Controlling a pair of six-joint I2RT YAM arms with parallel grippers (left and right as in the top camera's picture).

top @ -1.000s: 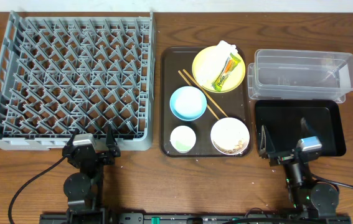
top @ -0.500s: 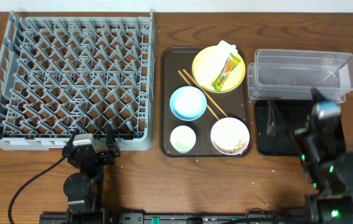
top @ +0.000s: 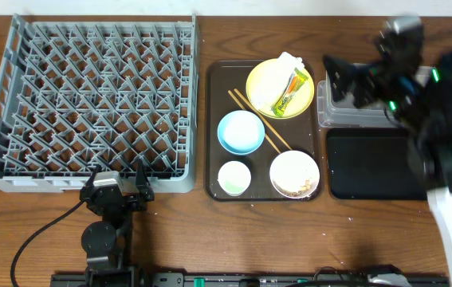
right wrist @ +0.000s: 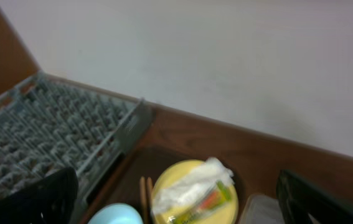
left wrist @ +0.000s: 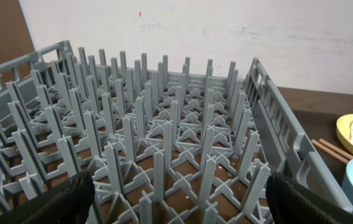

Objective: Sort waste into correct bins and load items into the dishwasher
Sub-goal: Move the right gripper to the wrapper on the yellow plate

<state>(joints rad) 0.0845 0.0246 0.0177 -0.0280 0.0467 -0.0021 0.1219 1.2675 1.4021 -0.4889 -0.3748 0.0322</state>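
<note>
rack (top: 82, 182) grey | plate (top: 264, 80) yellow | bowl (top: 241, 131) light blue | wrapper (top: 288, 92) green-yellow | tray (top: 373, 163) black

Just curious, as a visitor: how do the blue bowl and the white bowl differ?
The blue bowl looks empty; the white bowl holds whitish scraps. On the brown tray, the blue bowl sits in the middle and the white bowl at the near right corner. Both are round, upright and similar in size.

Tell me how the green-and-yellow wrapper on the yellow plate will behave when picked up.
The wrapper looks thin and flat, so probably light and floppy when pinched. It seems to be printed film, likely slippery. It lies beside the crumpled napkin on the smooth yellow plate, so a push would probably slide it.
</note>
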